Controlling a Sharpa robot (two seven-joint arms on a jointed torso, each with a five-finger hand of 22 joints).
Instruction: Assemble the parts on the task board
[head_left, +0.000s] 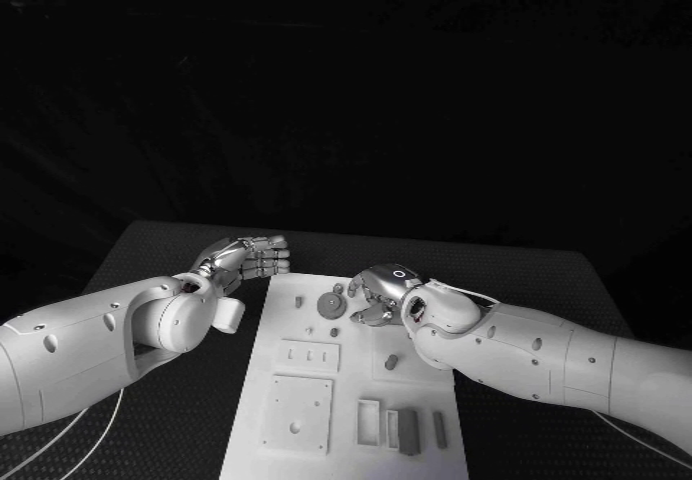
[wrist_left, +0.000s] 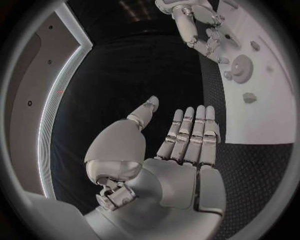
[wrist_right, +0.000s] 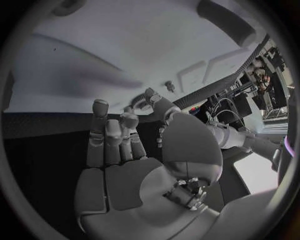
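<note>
Head view: task board (head_left: 310, 400) lies mid-tabletop (head_left: 173, 250), small grey parts (head_left: 330, 306) at its far end. Left hand (head_left: 248, 257) sits off the board's far left corner, fingers extended. Right hand (head_left: 378, 293) hovers over the far end, beside the round part; its grasp cannot be told.

Left wrist view: left hand (wrist_left: 178, 150) is released, fingers straight, holding nothing.

Right wrist view: right hand (wrist_right: 131, 150), fingers extended toward the board (wrist_right: 156, 45); contact unclear.

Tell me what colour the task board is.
White; the task board contrasts with the black table, clearest in the head view.
</note>
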